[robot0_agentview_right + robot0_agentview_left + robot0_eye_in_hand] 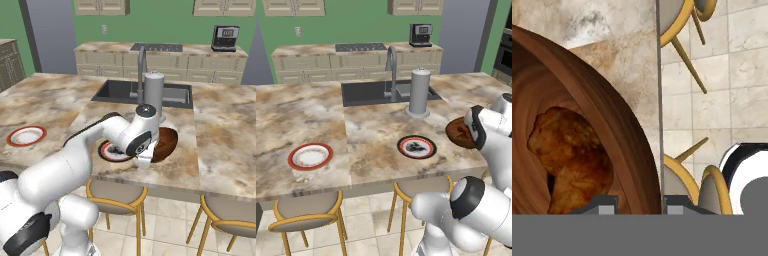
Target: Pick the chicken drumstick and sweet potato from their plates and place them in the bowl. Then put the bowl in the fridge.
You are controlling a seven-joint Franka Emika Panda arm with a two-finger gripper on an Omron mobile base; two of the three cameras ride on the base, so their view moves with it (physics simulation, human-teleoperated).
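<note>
My gripper (640, 202) is shut on the rim of the wood-like brown bowl (607, 125), with one fingertip inside and one outside. The bowl (167, 142) is tilted at the island's near edge, just right of the black-rimmed plate (111, 152). In the left base view the bowl (458, 134) shows beside my wrist. A golden-brown chicken drumstick (572, 155) lies inside it. The sweet potato is hidden. The black-rimmed plate (416, 147) and the red-rimmed plate (310, 156) lie on the island. The fridge is not in view.
A grey cylinder (419, 92) stands by the sink (368, 92) and its tap (392, 70), just behind the bowl. Yellow-legged stools (306, 212) sit under the island's near edge. A coffee machine (420, 35) is on the back counter. A black oven front (504, 55) is at the right.
</note>
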